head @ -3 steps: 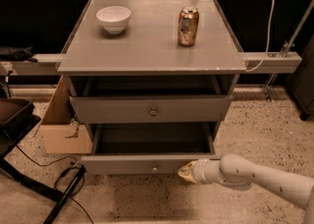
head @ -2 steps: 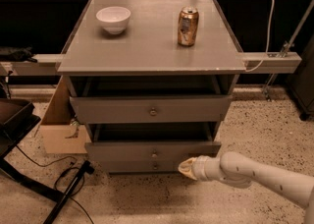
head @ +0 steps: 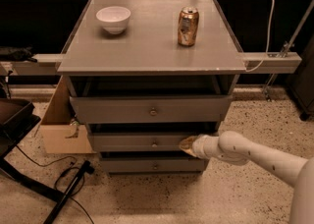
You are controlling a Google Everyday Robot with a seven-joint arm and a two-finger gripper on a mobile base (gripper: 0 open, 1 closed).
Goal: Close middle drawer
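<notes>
The middle drawer (head: pixel 147 142) is the second grey front of the cabinet, with a tiny pale knob (head: pixel 155 144) at its centre. It stands nearly pushed in, with only a thin dark gap above its front. My gripper (head: pixel 188 145) is at the right part of that front, its tan tip against the drawer face. My pale arm (head: pixel 255 156) reaches in from the lower right.
The top drawer (head: pixel 149 109) stands slightly out above, and the lowest drawer (head: pixel 153 165) is below. A white bowl (head: pixel 113 18) and a soda can (head: pixel 188 26) sit on the cabinet top (head: pixel 147 46). A cardboard box (head: pixel 59 129), cables and a dark chair base are to the left.
The middle drawer has slid from well pulled out to nearly in. My gripper moved inward with its front, staying at the drawer's right part.
</notes>
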